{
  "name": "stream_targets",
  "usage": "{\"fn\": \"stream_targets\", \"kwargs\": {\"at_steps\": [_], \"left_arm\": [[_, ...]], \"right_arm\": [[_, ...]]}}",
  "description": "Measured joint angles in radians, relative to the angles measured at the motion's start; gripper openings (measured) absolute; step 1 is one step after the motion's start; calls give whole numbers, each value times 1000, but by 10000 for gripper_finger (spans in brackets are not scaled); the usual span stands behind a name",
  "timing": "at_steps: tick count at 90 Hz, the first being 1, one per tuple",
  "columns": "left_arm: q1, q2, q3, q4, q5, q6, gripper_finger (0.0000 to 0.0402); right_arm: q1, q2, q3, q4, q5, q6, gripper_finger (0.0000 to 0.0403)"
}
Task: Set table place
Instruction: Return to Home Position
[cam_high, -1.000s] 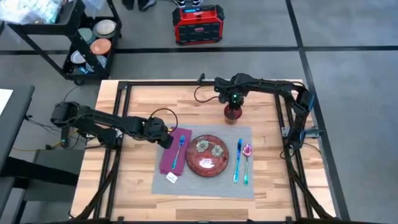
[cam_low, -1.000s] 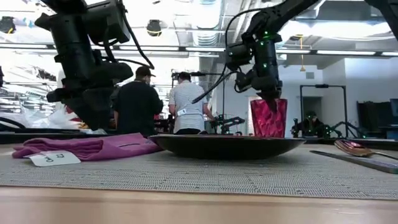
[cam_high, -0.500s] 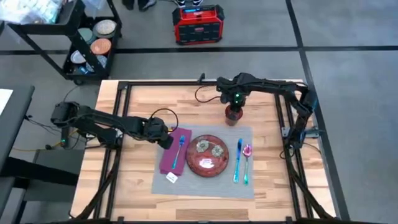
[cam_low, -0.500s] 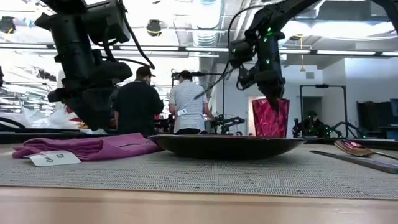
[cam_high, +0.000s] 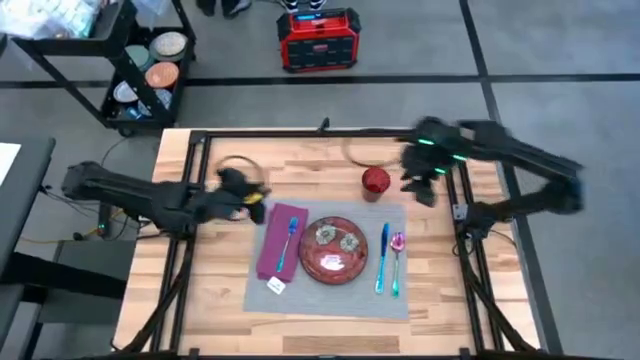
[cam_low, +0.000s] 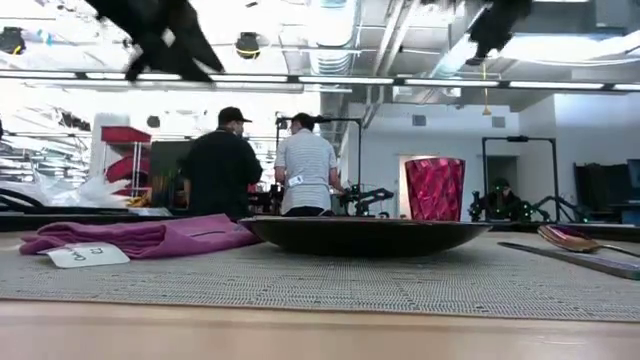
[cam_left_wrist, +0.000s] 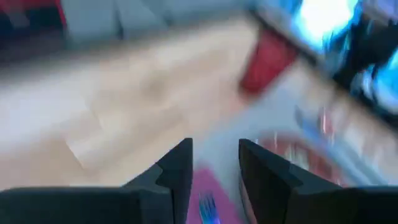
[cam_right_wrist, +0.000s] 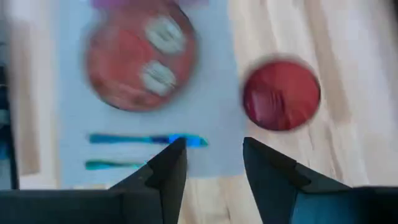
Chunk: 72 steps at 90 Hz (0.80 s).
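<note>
Left pincer (cam_left_wrist: 214, 146), right pincer (cam_right_wrist: 214, 143): each ajar, empty, clear of red cup (cam_right_wrist: 281, 94).

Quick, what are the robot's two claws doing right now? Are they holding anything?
Left gripper: open, holding nothing.
Right gripper: open, holding nothing; the red cup stands apart from it.

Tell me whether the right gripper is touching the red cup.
Apart. The high view shows bare table between the right gripper and the red cup.
</note>
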Motion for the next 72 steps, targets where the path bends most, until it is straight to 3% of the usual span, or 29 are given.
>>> {"fn": "stream_targets", "kwargs": {"at_steps": [17, 35, 53, 63, 72], "left_arm": [[-178, -385, -194, 3, -115, 0, 114], [-238, -683, -394, 140, -262, 68, 114], [-238, -802, -534, 162, -267, 42, 114], [-249, -801, -604, 204, -264, 0, 114], [-288, -776, -669, 379, -298, 51, 114]], "right_arm": [[69, -477, -365, 303, 105, 230, 116], [73, -816, -697, 510, 123, 522, 113], [117, -1058, -1061, 854, 119, 651, 113], [155, -1058, -1217, 1009, 120, 706, 113], [204, -1039, -1320, 1208, 158, 747, 113]]}}
